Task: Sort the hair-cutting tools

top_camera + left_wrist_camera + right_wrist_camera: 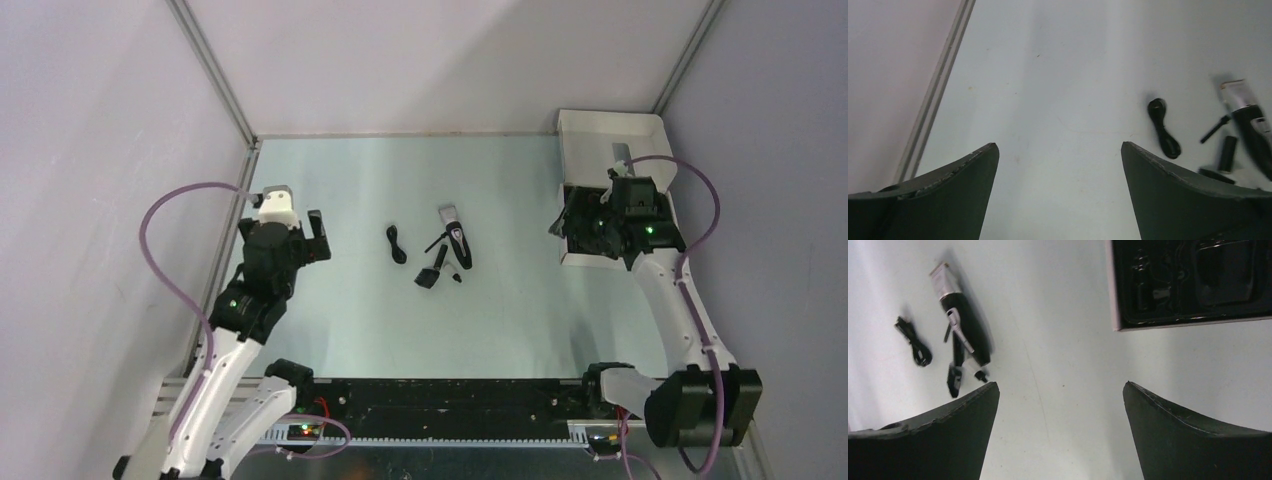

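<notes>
Black and silver, the clipper (456, 236) lies mid-worktop (330, 330) with its blade end pointing away from the arms. The coiled cord (397, 244) sits apart on its left, while the thin stick-brush (434, 242) and a comb attachment (428, 277) lie just beside it. Both claws are empty, fingers spread: the left claw (319, 238) hovers well left of the tools, the right claw (572, 224) by the open box (610, 135) with its black moulded tray (1173, 290). A pick looks to be next. It would be best to straddle the clipper's narrow body squarely from above, clear of the small pieces crowding its near end.
</notes>
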